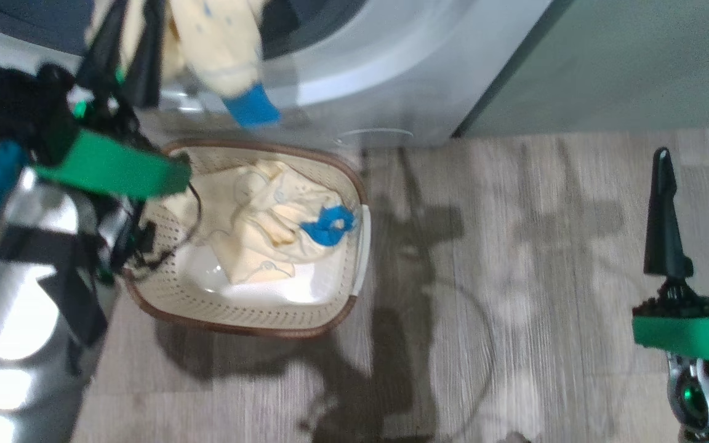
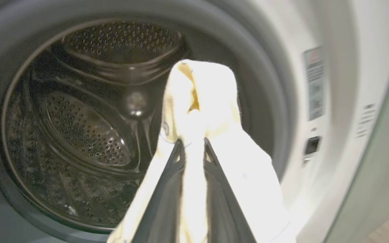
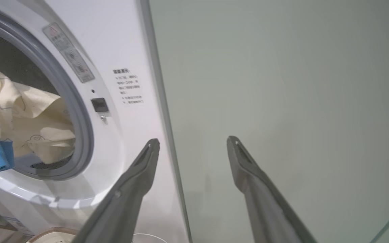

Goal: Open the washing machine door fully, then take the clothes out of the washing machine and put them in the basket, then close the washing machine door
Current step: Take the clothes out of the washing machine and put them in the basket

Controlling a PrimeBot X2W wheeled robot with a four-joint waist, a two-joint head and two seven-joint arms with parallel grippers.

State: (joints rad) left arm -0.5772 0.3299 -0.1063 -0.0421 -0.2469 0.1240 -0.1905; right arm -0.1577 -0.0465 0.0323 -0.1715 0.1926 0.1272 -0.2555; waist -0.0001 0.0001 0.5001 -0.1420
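Cream and soft, the held garment (image 2: 208, 87) is pinched between the two dark fingers of the left gripper (image 2: 191, 143). Its jaws are nearly closed, with only the thickness of the cloth between them. The left wrist view looks past that fold into the drum (image 2: 79, 128), a dark perforated shell.

The head view adds what the wrist view cannot. A sleeve hangs down from the gripper in front of the washing machine (image 1: 391, 74), and its blue cuff (image 1: 253, 106) sits, in that view, just above the far rim of the basket (image 1: 237, 329). The basket stands on the wood-look floor (image 1: 514, 246), close against the machine's front. A second garment (image 1: 262, 215), also cream with a blue cuff, lies crumpled inside it.

The right wrist view shows the held garment from the side, draped across the machine's mouth inside the grey gasket (image 3: 81, 114). A text label (image 3: 128, 86) and a black latch (image 3: 99, 105) lie to the gasket's right, and a pale green cabinet (image 3: 282, 84) stands beside the machine.

The right gripper (image 1: 695, 152) hovers over bare floor, well apart from the basket, with its fingers spread wide and holding nothing.

Counted: two garments, one basket, one machine, two grippers.
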